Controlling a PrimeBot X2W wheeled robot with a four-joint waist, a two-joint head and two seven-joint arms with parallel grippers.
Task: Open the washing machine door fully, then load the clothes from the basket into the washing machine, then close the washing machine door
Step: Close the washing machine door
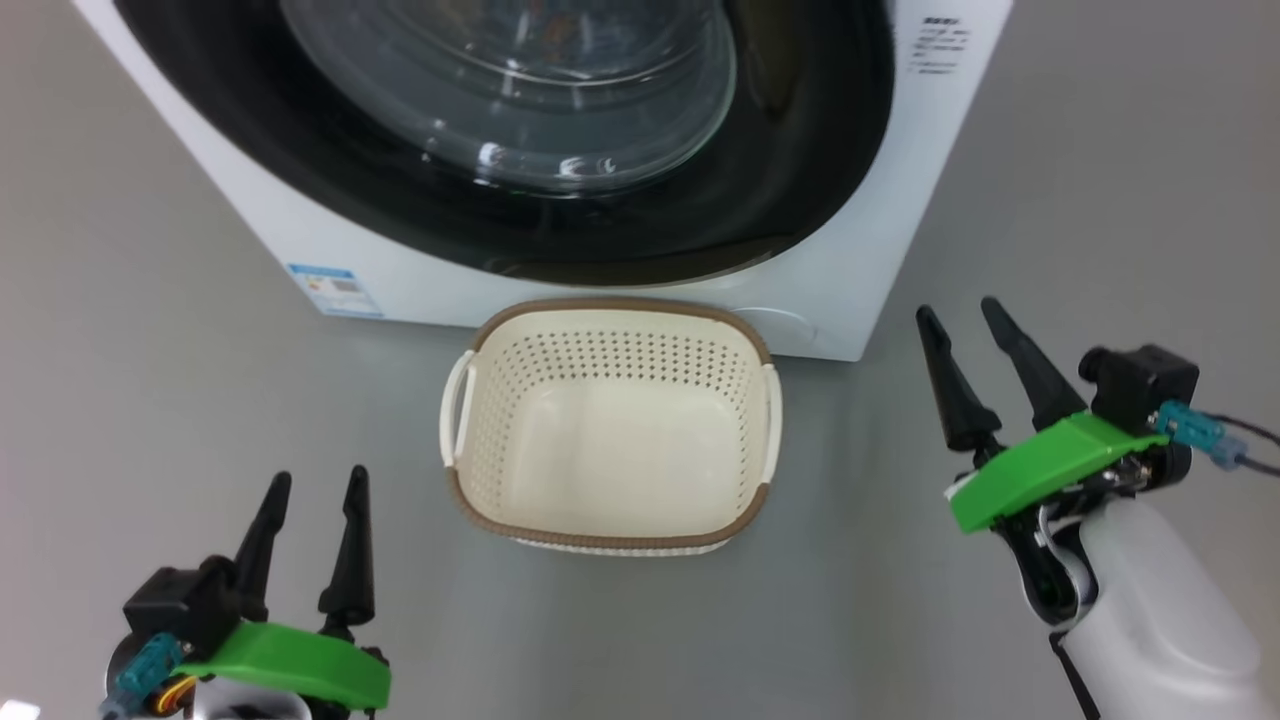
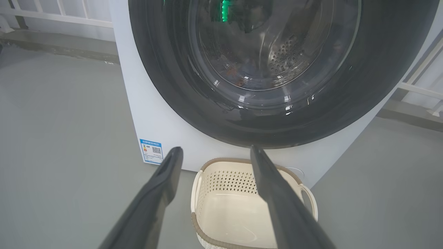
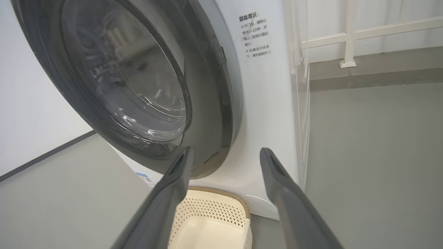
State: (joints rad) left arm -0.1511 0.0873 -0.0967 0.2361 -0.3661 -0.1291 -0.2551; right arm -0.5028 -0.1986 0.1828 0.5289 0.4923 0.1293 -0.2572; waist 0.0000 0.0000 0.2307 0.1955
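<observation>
The washing machine door (image 1: 520, 100) is shut flat against the front of the washing machine (image 1: 840, 290). It is a big round door with a shiny black ring and a bulging glass window in the middle. In the left wrist view you can see the steel drum with its little holes through the glass. Low down behind the glass there are some small orange-brown specks (image 2: 235, 74) (too dim to say what they are).

The basket (image 1: 620, 303) sits on the grey floor (image 1: 150, 400) just in front of the machine, right under the door. Its far rim is very near the machine's white front. You can see its whole smooth, pale bottom. It has a brown rim and a white handle on each side.

A small blue label (image 1: 335, 290) is stuck low on the left of the machine's front. Some small grey writing (image 1: 945, 45) is up on the right.

The left gripper (image 1: 318, 478) hangs near the robot, to the left of the basket. Its two dark fingers are spread apart and hold nothing. The right gripper (image 1: 958, 308) is to the right of the basket, a bit farther away. Its fingers are spread apart too, with only air between them.
</observation>
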